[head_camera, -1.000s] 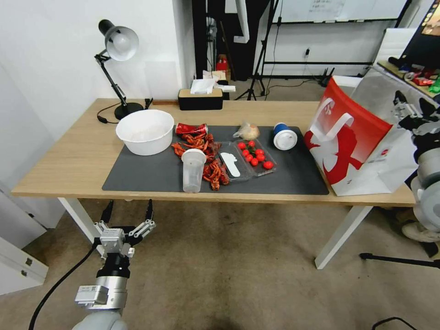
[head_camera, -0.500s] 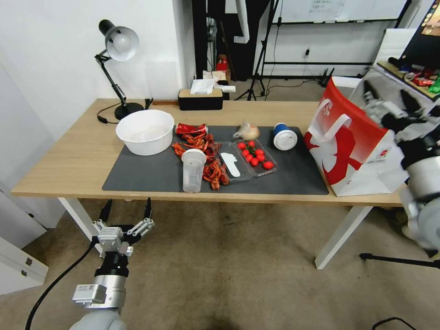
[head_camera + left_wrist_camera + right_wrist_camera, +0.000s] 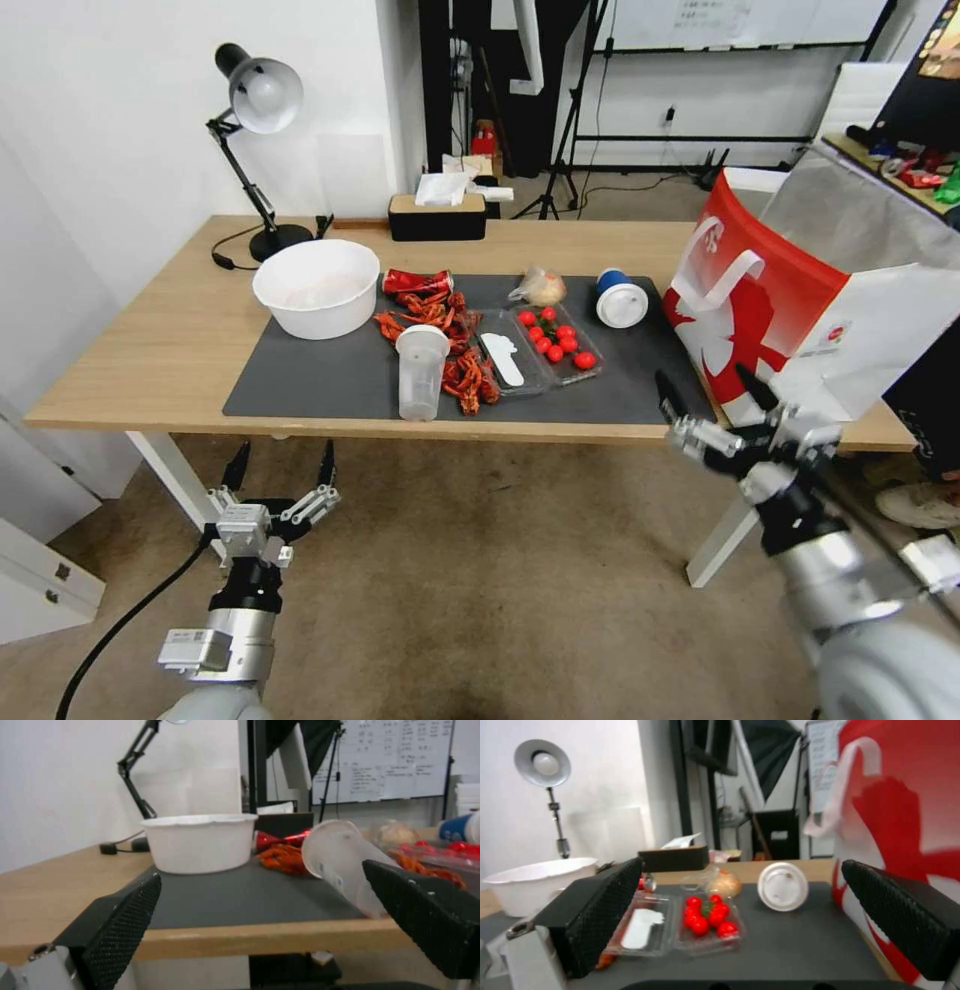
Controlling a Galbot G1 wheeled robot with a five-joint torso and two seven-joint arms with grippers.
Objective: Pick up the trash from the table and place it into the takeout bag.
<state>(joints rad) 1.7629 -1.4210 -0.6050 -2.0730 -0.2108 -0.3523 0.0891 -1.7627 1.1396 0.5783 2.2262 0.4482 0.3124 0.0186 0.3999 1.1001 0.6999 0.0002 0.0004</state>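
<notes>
Your trash sits on the dark grey mat (image 3: 330, 385) of the light-wood table (image 3: 150, 350). Nearest you, a clear plastic cup (image 3: 421, 371) with a white lid stands just beside a scatter of red crayfish shells (image 3: 455, 345); in the left wrist view the cup appears tilted. Behind the shells a crushed red drink can (image 3: 417, 281) lies on its side; its lettering is too small to read. Further right, a small clear food bag (image 3: 540, 287) holds something tan, and a blue-and-white cup (image 3: 620, 297) lies tipped, its white lid facing you. The cup's white print cannot be read.

A clear tray of red tomatoes (image 3: 558, 343) lies between the shells and the tipped cup, and a large white bowl (image 3: 317, 287) stands at the mat's left end.

The takeout bag (image 3: 790, 300) stands upright at the table's right end, red and white with white loop handles. It carries a small round red logo, unreadable.

Your right gripper (image 3: 718, 395) hovers at the table's front edge, just in front of the bag, fingers spread wide and holding nothing. Your left gripper (image 3: 281, 465) hovers before the front edge, a little above table height, likewise spread wide and empty.
</notes>
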